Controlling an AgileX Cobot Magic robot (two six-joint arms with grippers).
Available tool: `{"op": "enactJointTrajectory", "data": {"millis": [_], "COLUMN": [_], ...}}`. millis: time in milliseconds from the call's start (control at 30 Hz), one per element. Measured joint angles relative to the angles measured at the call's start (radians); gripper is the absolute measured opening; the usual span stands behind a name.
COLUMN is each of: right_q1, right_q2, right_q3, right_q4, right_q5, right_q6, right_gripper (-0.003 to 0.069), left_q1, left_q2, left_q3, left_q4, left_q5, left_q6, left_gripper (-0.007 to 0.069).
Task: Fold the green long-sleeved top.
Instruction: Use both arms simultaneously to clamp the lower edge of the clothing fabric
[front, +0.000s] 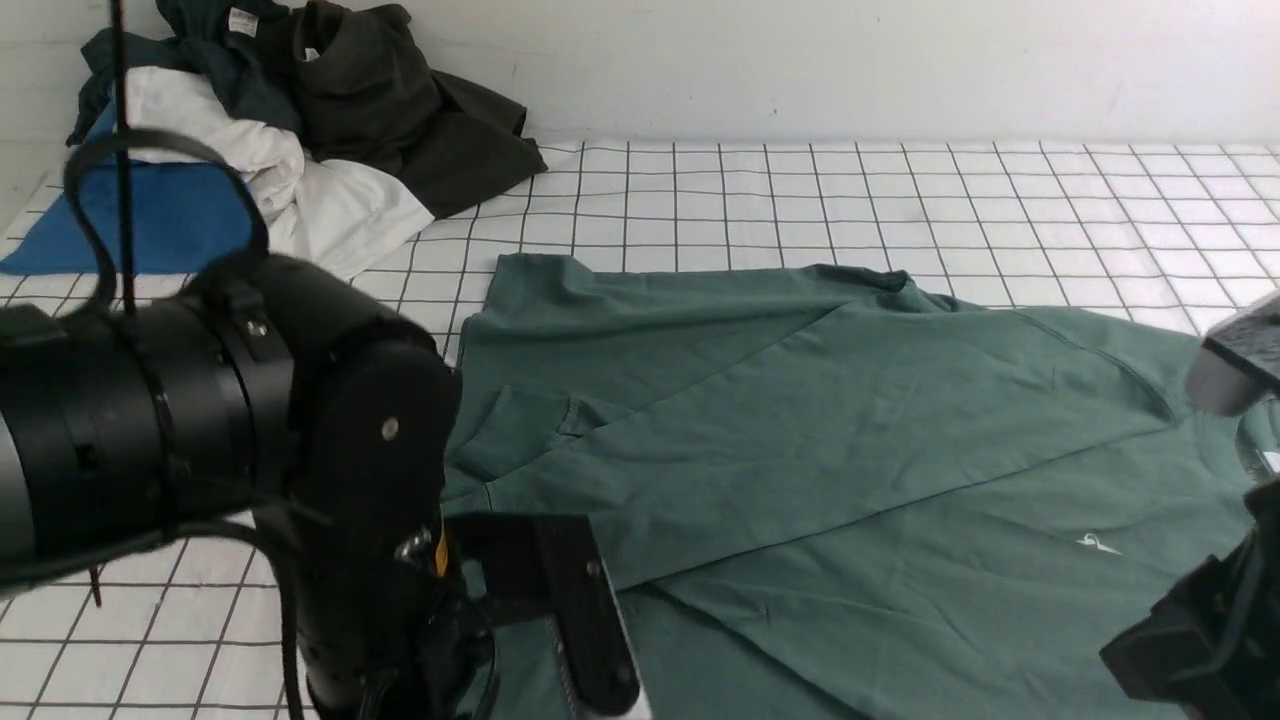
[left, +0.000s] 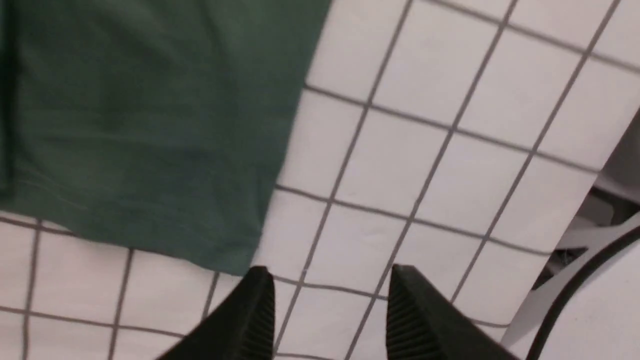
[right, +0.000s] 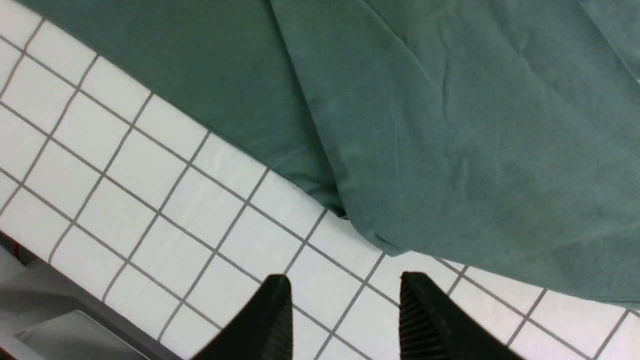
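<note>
Your top (front: 850, 450) lies on the gridded table (front: 800, 200), sleeves folded across its body. Your left claw (left: 330, 300) stands apart, nothing between its tips; your right claw (right: 346, 305) likewise, near the top's edge.

Left arm (front: 370, 470) bends downward at the joint — its claw (left: 330, 310) open, the fingers parted. Right arm (front: 1215, 610) shows partly at the side — its claw (right: 345, 315) open too.
</note>
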Motion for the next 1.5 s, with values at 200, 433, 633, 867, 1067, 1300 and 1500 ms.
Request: {"op": "enactJointTrajectory", "data": {"millis": [200, 433, 633, 867, 1067, 1300, 1500], "right_q1": [0.0, 0.0, 0.0, 0.0, 0.0, 0.0, 0.0], "right_q2": [-0.025, -0.028, -0.028, -0.028, -0.028, -0.028, -0.028], "right_q3": [0.006, 0.009, 0.009, 0.009, 0.009, 0.009, 0.009], "right_q4": [0.024, 0.025, 0.025, 0.025, 0.024, 0.006, 0.036], "right_q5": [-0.002, -0.002, -0.002, -0.002, -0.002, -0.002, -0.002], "right_q6": [-0.018, -0.026, -0.037, -0.057, -0.061, -0.097, -0.132], "right_gripper": [0.0283, 0.0283, 0.0283, 0.0283, 0.0283, 0.0283, 0.029], "left_q1": [0.018, 0.045, 0.045, 0.047, 0.048, 0.058, 0.212], "left_q2": [0.083, 0.212, 0.242, 0.246, 0.258, 0.119, -0.096], "left_q3": [0.093, 0.097, 0.083, 0.068, 0.032, 0.007, 0.158], "left_q4": [0.118, 0.135, 0.142, 0.149, 0.15, 0.146, 0.154], "left_q5": [-0.165, -0.281, -0.279, -0.274, -0.237, -0.09, -0.014], "left_q6": [-0.005, -0.019, -0.026, -0.068, -0.129, -0.224, -0.231], "left_gripper": [0.041, 0.0477, 0.0437, 0.0182, 0.0009, 0.0003, 0.0003]}}
